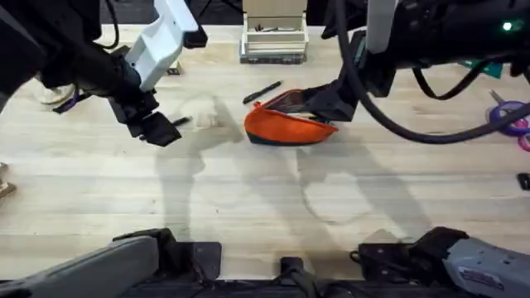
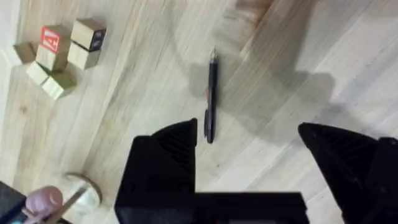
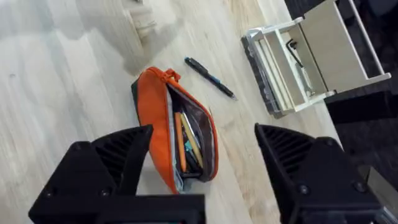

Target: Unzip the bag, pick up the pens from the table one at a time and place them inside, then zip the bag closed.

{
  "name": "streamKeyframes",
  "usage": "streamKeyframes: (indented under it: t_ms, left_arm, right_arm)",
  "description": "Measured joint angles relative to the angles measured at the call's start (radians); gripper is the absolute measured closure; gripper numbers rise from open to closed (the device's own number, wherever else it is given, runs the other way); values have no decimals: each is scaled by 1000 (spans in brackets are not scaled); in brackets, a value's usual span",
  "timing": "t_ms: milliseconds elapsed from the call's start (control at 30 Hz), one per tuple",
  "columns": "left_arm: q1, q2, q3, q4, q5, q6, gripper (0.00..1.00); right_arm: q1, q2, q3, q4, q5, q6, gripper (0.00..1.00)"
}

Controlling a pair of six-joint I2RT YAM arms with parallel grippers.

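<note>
Beside the open orange bag (image 1: 288,124), we hold our right gripper (image 3: 202,162) spread wide above its mouth, while our left gripper (image 2: 249,149), spread too, hangs over a black pen (image 2: 211,99) to grab it from the table (image 1: 248,199).

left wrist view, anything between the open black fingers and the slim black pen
Nothing: bare light wooden table separates the left gripper from the slim black pen.
</note>
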Motion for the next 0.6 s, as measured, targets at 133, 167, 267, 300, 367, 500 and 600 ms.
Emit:
streamKeyframes:
  t_ms: [133,167,267,300,367,500,600]
  left_arm:
    - [40,0,0,0,-22,-31,8]
    - [56,0,0,0,-24,-38,7]
    - [101,0,0,0,-33,-56,7]
    - [113,0,0,0,-36,-59,7]
    - [134,0,0,0,-41,-65,8]
    - [143,0,0,0,-44,-71,8]
    - [144,0,0,0,-44,-72,8]
  right_arm:
    - [0,0,0,0,0,0,3]
    - [0,0,0,0,0,0,3]
    - [0,0,0,0,0,0,3]
    - [0,0,0,0,0,0,3]
    - [0,0,0,0,0,0,3]
    - [0,0,0,0,0,0,3]
    - [0,0,0,0,0,0,3]
